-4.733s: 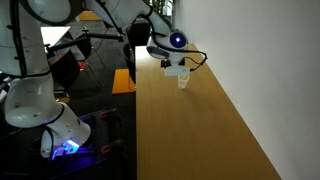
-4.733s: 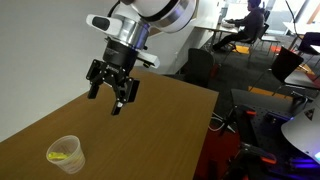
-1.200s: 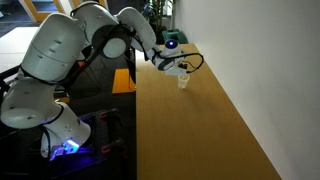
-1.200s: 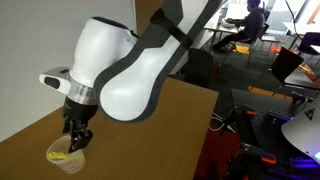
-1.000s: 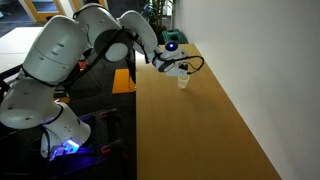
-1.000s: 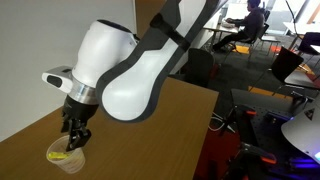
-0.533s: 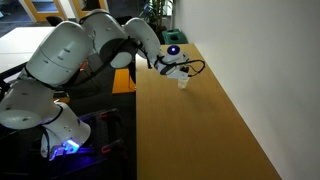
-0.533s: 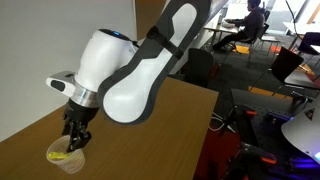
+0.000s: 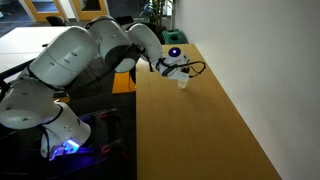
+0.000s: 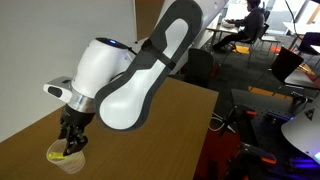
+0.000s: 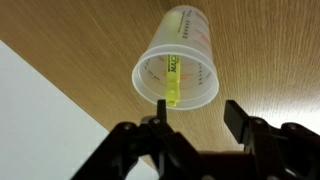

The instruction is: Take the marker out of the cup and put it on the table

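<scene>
The translucent whitish cup [image 11: 178, 62] stands on the light brown wooden table [image 11: 270, 60] with the yellow-green marker [image 11: 172, 80] upright inside it. In the wrist view my gripper [image 11: 196, 112] is open, its two black fingers apart just at the cup's rim, one finger close to the marker's top. In an exterior view the gripper [image 10: 72, 140] hangs right over the cup [image 10: 62, 157], where the marker [image 10: 60, 155] shows yellow inside. In an exterior view the cup [image 9: 183, 81] sits at the table's far end beside the wall, under the gripper [image 9: 176, 70].
A white wall [image 9: 250, 50] runs along one long side of the table [image 9: 190, 130]. The robot's base and a dark chair [image 9: 120, 85] stand off the other side. Office chairs [image 10: 200, 70] and a person sit beyond the table's end.
The arm has sunk a long way, bringing the gripper closer onto the cup's rim. The cup and marker have not moved.
</scene>
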`<state>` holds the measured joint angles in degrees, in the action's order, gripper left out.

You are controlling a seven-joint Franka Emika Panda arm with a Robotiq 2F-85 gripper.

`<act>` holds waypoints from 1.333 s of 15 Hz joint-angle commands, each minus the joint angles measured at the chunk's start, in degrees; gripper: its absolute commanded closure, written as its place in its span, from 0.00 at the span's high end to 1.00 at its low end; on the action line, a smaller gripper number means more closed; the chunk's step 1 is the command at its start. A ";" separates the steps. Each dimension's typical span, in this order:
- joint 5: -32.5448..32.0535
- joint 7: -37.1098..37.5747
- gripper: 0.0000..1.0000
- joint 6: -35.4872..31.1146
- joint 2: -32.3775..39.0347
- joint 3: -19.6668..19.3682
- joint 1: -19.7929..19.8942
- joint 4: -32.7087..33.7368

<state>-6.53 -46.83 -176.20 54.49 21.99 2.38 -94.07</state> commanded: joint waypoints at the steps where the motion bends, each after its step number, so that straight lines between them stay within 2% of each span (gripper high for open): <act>1: -1.96 2.56 0.58 0.50 2.03 0.41 -0.18 3.15; 7: -2.03 2.61 0.53 1.29 4.29 0.22 -0.82 6.15; 10: -2.02 2.67 0.55 1.83 5.41 0.06 -1.19 7.72; 20: -1.69 2.49 0.49 3.94 8.95 -0.05 -1.79 12.78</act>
<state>-6.63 -46.83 -174.57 61.96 22.00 1.00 -84.62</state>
